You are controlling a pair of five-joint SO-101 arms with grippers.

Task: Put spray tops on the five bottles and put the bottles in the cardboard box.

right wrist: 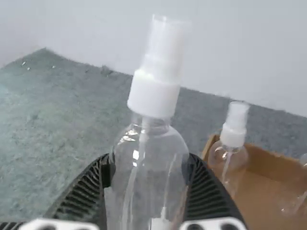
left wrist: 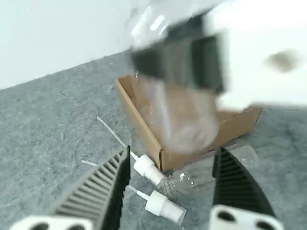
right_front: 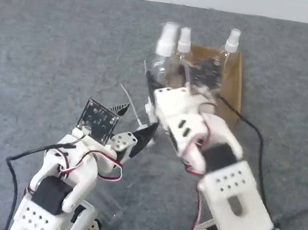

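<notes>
My right gripper (right wrist: 149, 165) is shut on an upright clear bottle (right wrist: 144, 191) with a white spray top (right wrist: 156, 79). From above, that held bottle (right_front: 159, 66) hangs at the near left edge of the cardboard box (right_front: 234, 88). Two capped bottles (right_front: 184, 42) (right_front: 231, 43) stand in the box. My left gripper (right_front: 136, 123) is open, low over the grey carpet. Beyond its fingers (left wrist: 108, 189) an uncapped bottle (left wrist: 160, 176) lies on its side by the box corner (left wrist: 144, 124), with two loose spray tops (left wrist: 163, 207) beside it.
Grey carpet (right_front: 43, 49) covers the table, with open room left of the box. A thin white dip tube (right_front: 127, 101) lies near the left gripper. Something clear (left wrist: 242, 155) rests against the box's near wall. Cables trail from the right arm (right_front: 253, 134).
</notes>
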